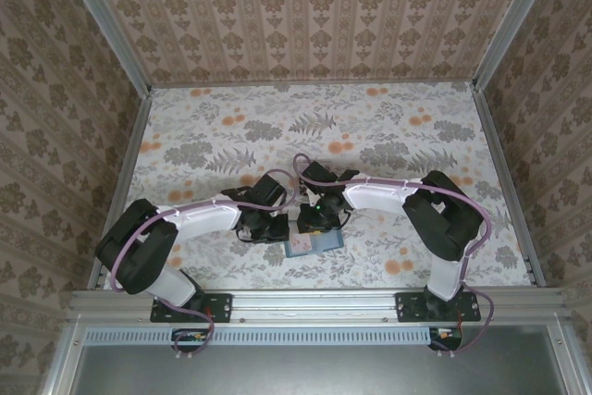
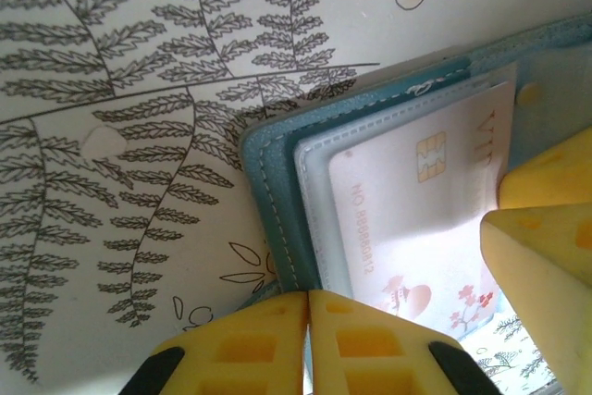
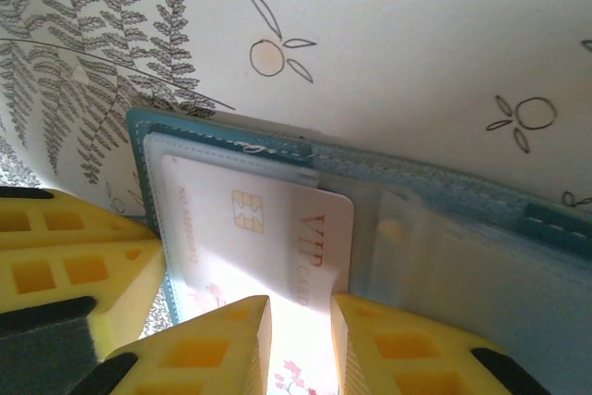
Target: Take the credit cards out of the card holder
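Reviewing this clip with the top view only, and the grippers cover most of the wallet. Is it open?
Observer: Yes, the wallet lies open, clear sleeves facing up.
Operator: Any card showing?
Observer: One card, face up, with a chip and VIP lettering.
Operator: What is the right gripper doing?
Observer: The right gripper is over the card's end, jaws slightly apart.

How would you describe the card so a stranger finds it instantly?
On the floral table, near its front edge, lies an open teal card holder. Inside rests the credit card: pale pink, with a gold chip and red VIP lettering, unlike the plain pockets around it.
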You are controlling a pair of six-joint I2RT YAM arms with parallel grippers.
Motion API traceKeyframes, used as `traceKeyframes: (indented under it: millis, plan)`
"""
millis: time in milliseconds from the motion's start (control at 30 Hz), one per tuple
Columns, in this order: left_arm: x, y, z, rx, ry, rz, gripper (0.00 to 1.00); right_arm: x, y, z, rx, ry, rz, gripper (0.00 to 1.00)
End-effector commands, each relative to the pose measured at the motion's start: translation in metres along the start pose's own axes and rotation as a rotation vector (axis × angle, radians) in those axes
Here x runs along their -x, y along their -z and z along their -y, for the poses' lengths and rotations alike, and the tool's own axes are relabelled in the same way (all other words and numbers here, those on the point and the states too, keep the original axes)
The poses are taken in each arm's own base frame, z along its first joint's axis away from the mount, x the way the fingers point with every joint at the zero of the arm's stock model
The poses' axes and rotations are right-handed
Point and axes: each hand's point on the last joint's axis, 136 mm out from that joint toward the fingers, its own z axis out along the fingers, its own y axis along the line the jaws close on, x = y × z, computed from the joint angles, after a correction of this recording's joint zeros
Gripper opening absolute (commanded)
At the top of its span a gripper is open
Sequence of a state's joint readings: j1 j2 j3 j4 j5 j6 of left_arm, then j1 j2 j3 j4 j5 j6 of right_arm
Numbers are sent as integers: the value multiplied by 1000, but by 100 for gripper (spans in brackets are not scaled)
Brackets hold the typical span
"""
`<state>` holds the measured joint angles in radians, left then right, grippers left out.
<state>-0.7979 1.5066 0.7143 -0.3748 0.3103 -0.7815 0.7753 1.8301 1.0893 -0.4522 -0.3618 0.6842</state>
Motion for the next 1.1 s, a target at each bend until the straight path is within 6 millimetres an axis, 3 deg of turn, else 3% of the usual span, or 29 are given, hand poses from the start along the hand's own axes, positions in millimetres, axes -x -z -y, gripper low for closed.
traceKeyframes:
  millis: [0, 133, 300, 600, 733, 1067]
  plan:
    - [-12, -6, -20, 76, 8, -54, 11, -4, 1, 23, -121, -5, 4, 27]
    - [-12, -6, -20, 74, 6, -51, 11, -2, 9, 24, -143, 7, 14, 26]
    - [-5, 1, -12, 62, -3, -31, 11, -5, 19, 5, -54, 8, 16, 28]
    - [10, 21, 25, 2, -49, 11, 11, -6, 12, 0, 0, 2, 1, 30]
    - [9, 14, 31, -13, -48, -5, 11, -7, 8, 2, 4, -5, -10, 30]
    - [-4, -15, 14, 23, -17, -79, 10, -13, -4, 12, -2, -24, -48, 31]
